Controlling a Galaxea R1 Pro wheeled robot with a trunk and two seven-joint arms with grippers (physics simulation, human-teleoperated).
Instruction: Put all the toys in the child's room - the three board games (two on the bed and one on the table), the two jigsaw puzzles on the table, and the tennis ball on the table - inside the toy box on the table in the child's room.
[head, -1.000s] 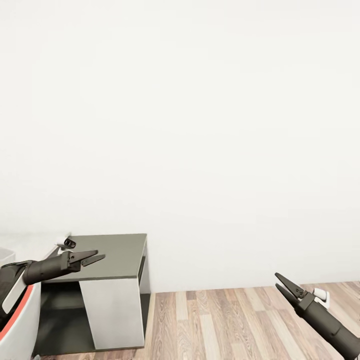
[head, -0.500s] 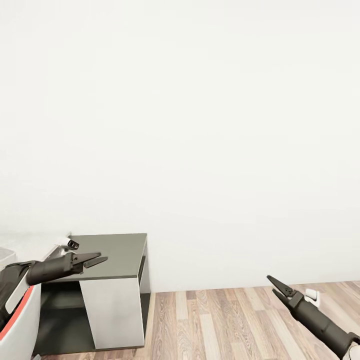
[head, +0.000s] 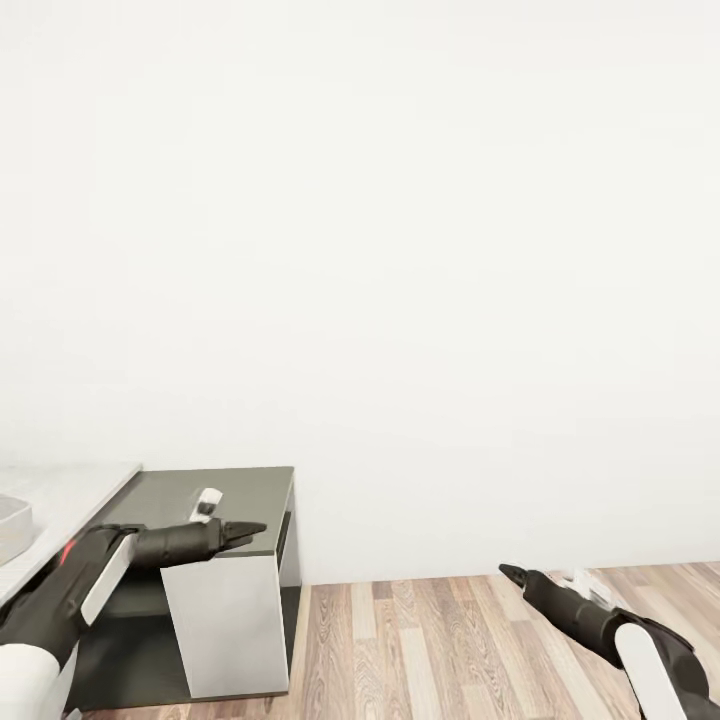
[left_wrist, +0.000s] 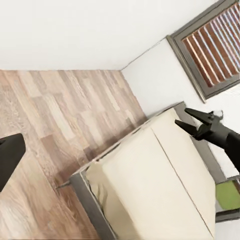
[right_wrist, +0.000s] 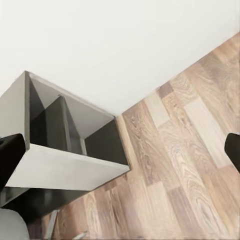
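- Room: a plain white wall (head: 400, 250) takes up most of the head view, with wood-plank floor (head: 440, 640) along its base.
- Furniture: the table (head: 225, 500) stands against the wall at the robot's left. Its dark grey lower section has a white side panel; the paler top runs off toward the near left.
- Toy box: a grey curved rim (head: 12, 520) sits at the far left edge of the pale top. It is probably the toy box, but too little of it shows to confirm.
- Bed: the left wrist view shows the bed (left_wrist: 160, 185), a cream mattress with a seam, below a slatted window (left_wrist: 215, 45). No board game is visible on the part of the mattress in view.
- Left gripper (head: 245, 528): it hangs over the front edge of the dark section. The jaws are open with nothing between them.
- Right gripper (head: 512, 574): it hangs over bare floor, well apart from the table. From the head view its tip reads as closed and empty. In the left wrist view the same gripper (left_wrist: 192, 120) shows a narrow gap, so I cannot tell its state with confidence.
- Task status: judged as transit; no toy is in hand.
- Risk 1: the left forearm is near the table edge. Turning the base from here could sweep it into the white panel or shift the bin.
- Risk 2: the toys lie outside the head view. Reaching before the head is lowered would be blind.
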